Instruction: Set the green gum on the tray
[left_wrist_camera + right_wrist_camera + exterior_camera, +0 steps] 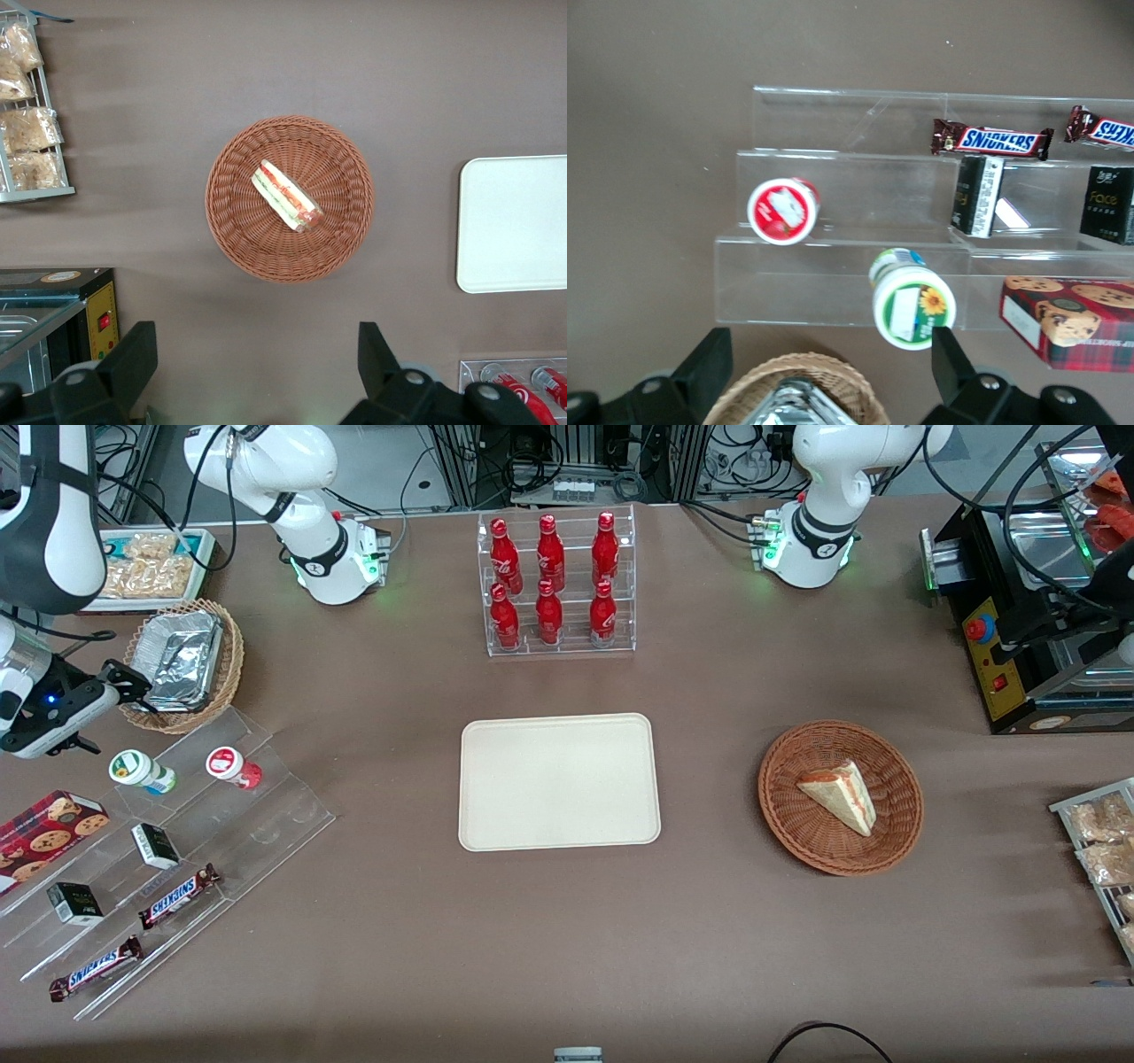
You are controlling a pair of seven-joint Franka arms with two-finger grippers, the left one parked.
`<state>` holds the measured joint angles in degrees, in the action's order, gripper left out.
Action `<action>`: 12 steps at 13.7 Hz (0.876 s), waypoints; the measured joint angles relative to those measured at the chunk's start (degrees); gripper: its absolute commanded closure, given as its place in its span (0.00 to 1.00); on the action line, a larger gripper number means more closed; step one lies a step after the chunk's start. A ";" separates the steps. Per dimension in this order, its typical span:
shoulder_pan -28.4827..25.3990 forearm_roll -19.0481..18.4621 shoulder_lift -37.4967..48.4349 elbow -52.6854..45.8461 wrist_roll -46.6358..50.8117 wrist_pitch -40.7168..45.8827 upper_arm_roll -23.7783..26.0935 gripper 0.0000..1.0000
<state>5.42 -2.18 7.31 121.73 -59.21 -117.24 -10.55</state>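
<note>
Green gum (142, 771), one small white cylinder with a round green-and-white lid, stands on the top step of a clear acrylic stepped rack (168, 859) beside one red-lidded bottle (234, 768). Lower steps hold two Snickers bars (180, 895) and two small dark boxes (155, 845) (brand unreadable). The gripper (828, 376) hovers above the rack near the gum, fingers spread apart and empty. One cream tray (559, 781), flat with rounded corners, lies bare mid-table. A wicker basket (232, 664) holds what looks like one foil container (182, 660).
</note>
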 measured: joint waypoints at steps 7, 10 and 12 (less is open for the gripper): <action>2.72 -0.01 -5.18 0.10 -4.40 -6.99 -0.06 0.00; 3.57 -0.01 -7.13 0.10 -6.02 -9.08 -0.07 0.00; 3.68 -0.01 -8.10 0.10 -6.26 -10.09 -0.06 0.00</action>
<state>9.10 -2.20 -0.79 121.83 -65.47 -127.33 -10.61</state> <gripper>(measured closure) 0.000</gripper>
